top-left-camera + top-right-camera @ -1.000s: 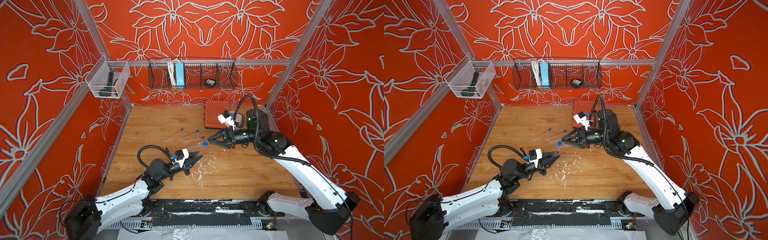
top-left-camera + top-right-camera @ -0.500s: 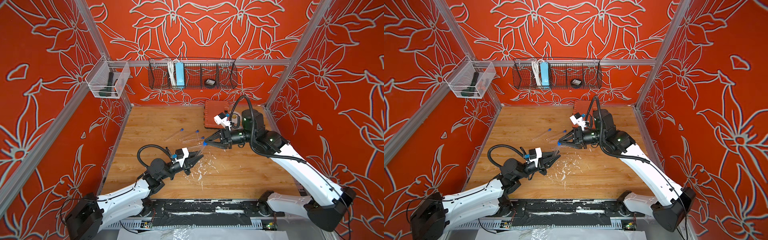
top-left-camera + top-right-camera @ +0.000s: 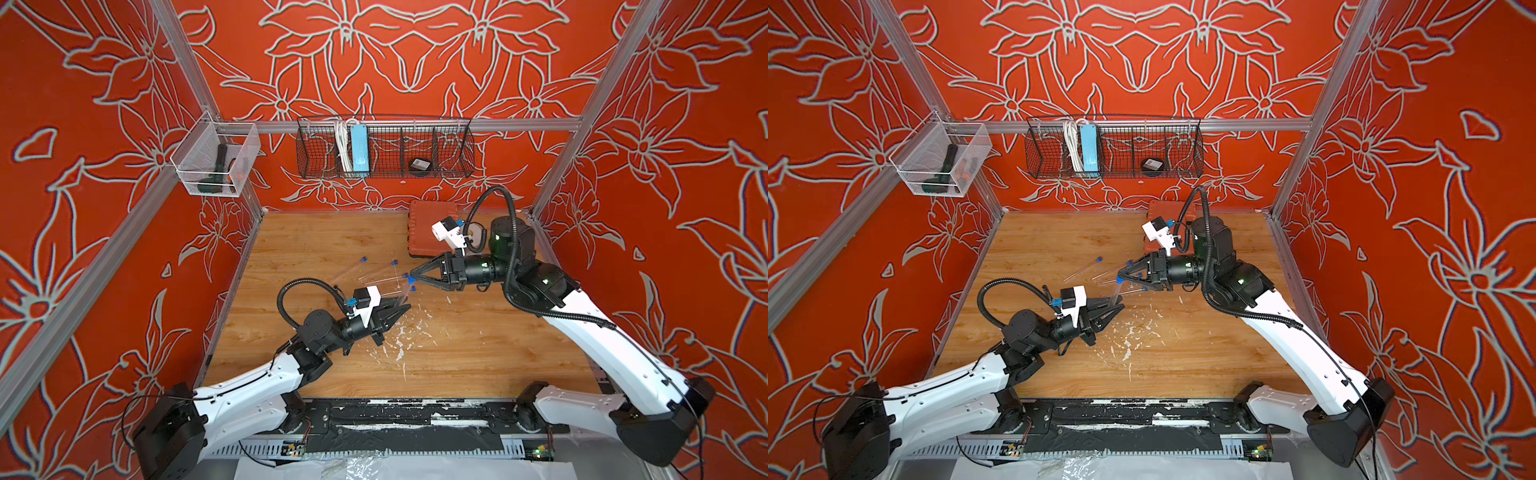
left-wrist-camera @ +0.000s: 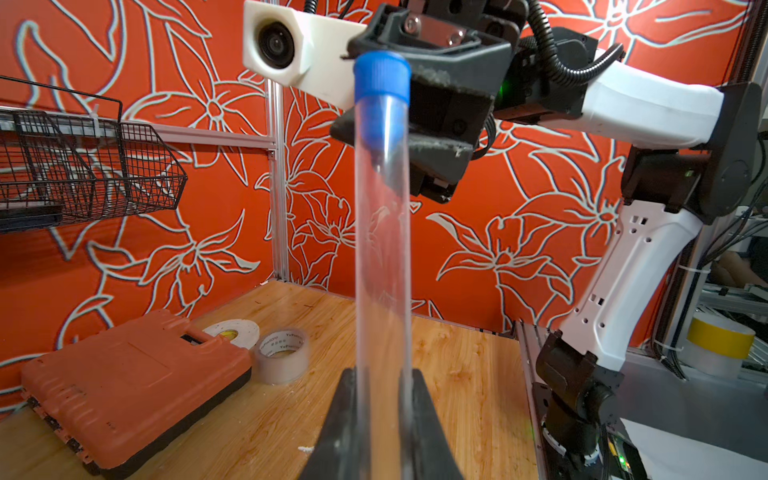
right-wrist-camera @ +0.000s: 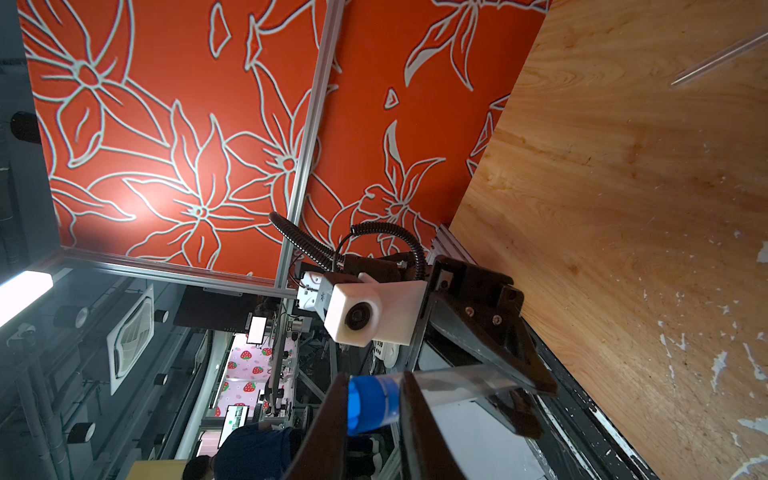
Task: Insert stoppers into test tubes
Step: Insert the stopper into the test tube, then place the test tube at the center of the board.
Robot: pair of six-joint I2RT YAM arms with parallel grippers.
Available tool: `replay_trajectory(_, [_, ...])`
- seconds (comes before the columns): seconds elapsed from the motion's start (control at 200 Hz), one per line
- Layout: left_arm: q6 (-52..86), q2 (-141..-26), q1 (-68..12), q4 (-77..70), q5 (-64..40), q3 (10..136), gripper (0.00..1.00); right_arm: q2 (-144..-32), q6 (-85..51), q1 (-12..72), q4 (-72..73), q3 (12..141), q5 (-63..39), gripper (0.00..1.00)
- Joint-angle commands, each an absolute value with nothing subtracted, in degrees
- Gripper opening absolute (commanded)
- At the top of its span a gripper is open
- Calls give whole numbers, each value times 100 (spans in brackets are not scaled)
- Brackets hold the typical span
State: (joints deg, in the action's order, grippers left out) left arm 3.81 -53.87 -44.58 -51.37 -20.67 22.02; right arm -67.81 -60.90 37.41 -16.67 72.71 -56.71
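Observation:
My left gripper (image 3: 400, 309) (image 3: 1119, 307) (image 4: 382, 415) is shut on the lower part of a clear test tube (image 3: 404, 296) (image 4: 382, 249), which stands tilted above the table. A blue stopper (image 3: 411, 281) (image 3: 1120, 281) (image 4: 381, 75) (image 5: 370, 405) sits in its upper end. My right gripper (image 3: 412, 279) (image 3: 1119, 277) (image 5: 372, 415) is at that end, its fingers pressed against both sides of the stopper. Behind them, other test tubes (image 3: 349, 268) (image 3: 1086, 268) lie flat on the wood, each with a blue stopper (image 3: 363, 259) (image 3: 395, 262).
An orange case (image 3: 432, 224) (image 4: 124, 386) lies at the back right, with two tape rolls (image 4: 282, 353) (image 4: 235, 332) beside it. White paint flecks (image 3: 399, 336) mark the wood near the front. A wire basket (image 3: 384, 147) and a clear bin (image 3: 214, 166) hang on the walls.
My right gripper has moved left to the top of the held tube and closed its jaws around the blue stopper. The left arm and its tube have moved slightly up and back.

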Motion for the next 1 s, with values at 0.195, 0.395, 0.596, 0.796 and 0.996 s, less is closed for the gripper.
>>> replay_trajectory(0.195, [259,-5213,-4447,-5827,-1743,2937,0,-6994,-5893,3874,-2456,6735,-5773,23])
replay_trajectory(0.395, [-1002,-5280,-4447,-3079,-1052,3204,0,-6687,-5582,3048,-2059,7590,-5785,47])
replay_trajectory(0.596, [-2046,-5921,-4447,-602,-130,3783,0,-6583,-4315,1972,-3433,8365,-5329,56])
replay_trajectory(0.796, [-2620,-6184,-4445,-211,324,3919,0,-6574,-3352,1690,-4810,8282,-4304,54])
replay_trajectory(0.996, [-3099,-6392,-4426,-234,184,3946,0,-6589,-2983,1630,-5396,8198,-3779,54])
